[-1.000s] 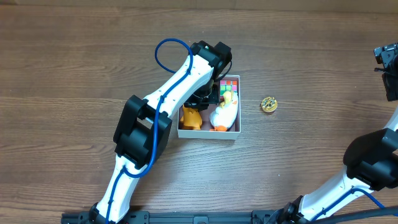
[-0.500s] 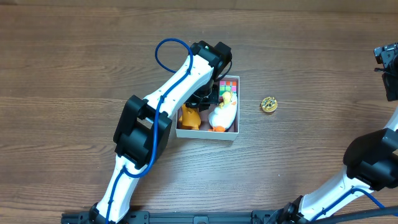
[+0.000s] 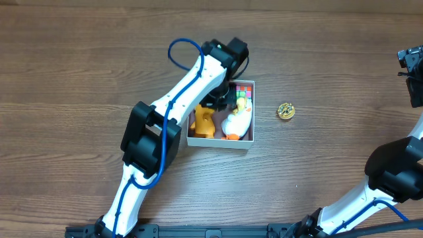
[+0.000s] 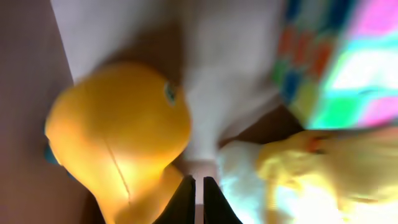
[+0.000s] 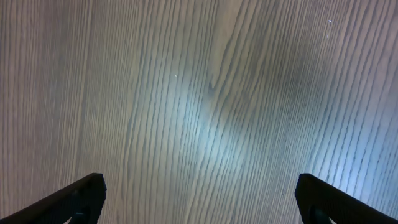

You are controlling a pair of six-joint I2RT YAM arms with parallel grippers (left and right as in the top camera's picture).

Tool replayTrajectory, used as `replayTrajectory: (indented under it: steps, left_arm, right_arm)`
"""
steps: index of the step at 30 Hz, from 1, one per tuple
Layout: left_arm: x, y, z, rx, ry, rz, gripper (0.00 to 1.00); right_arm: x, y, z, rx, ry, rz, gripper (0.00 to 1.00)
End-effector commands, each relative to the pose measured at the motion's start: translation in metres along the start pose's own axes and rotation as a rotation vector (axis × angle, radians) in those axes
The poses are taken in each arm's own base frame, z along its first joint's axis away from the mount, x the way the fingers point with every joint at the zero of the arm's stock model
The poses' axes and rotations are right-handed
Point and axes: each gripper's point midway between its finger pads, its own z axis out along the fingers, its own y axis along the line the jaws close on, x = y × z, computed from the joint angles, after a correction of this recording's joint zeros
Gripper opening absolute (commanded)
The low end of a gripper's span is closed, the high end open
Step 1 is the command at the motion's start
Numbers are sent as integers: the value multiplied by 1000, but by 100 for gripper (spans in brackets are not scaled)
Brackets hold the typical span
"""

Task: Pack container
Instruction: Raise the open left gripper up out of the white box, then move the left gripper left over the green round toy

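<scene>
Over the upper left corner of the shallow square white-walled container with the dull pink inside (image 3: 218,142), my left end effector (image 4: 197,194) hangs with its two dark tips drawn together and nothing between them. It points down at the gap between a rounded orange plastic toy (image 4: 118,134) and a white and yellow toy duck (image 4: 311,165). Beside the duck, in the box's upper right corner, sits a many-coloured puzzle cube (image 4: 348,56). The container stands near the middle of the brown wooden worktop (image 3: 79,66), partly under my left wrist, and these three toys fill most of its floor, so I judge the packing largely done. Just to the right of the box, apart from its wall, a small round gold-coloured trinket (image 3: 285,110) lies on the bare wood; that looks like the one piece left to bring in. My right end effector (image 5: 199,205) is far off at the right edge, its fingers spread wide over empty wood, holding nothing.
</scene>
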Motion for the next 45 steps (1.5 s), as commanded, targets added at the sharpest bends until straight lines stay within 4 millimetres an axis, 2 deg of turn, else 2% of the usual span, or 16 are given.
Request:
replayTrajectory:
  steps: [1,5,6,9,11,14,15,16,18,22,25,31,37,39,42,45]
  left_arm:
    - [-24,-11,-38,82,-86,27,8]
    - [-34,1,-77,98,-135,-4,8]
    - [-38,18,-97,85,-157,-35,12]
    - [-44,58,-128,26,-200,-91,18]
    - [-52,68,-145,54,-241,-31,38]
    - [-60,99,-169,58,-301,-65,54]
    - [-62,111,-179,76,-316,-53,69]
    - [-61,116,-184,93,-322,-38,75]
    - [-60,125,-195,123,-339,-16,100]
    - [-56,157,-211,61,-380,-36,100]
    - [-48,170,-218,38,-388,-42,100]
    - [-8,183,-212,-4,-309,68,100]
    - [40,197,-172,-42,-120,262,100]
    - [37,200,-150,-34,-85,238,100]
    - [26,199,-133,-27,-105,202,100]
    - [15,182,-121,69,-138,194,100]
  right_arm:
    - [-1,-2,1,9,-6,-7,100]
    - [-1,-2,1,9,-6,-7,100]
    - [-1,-2,1,9,-6,-7,100]
    - [-1,-2,1,9,-6,-7,100]
    - [-1,-2,1,9,-6,-7,100]
    - [-1,-2,1,9,-6,-7,100]
    - [-1,-2,1,9,-6,-7,100]
    - [-1,-2,1,9,-6,-7,100]
    - [-1,-2,1,9,-6,-7,100]
    - [-1,-2,1,9,-6,-7,100]
    - [-1,-2,1,9,-6,-7,100]
    - [-1,-2,1,9,-6,-7,100]
    - [-1,-2,1,9,-6,-7,100]
    - [-1,-2,1,9,-6,-7,100]
    - [-1,-2,1,9,-6,-7,100]
    - [-1,-2,1,9,-6,-7,100]
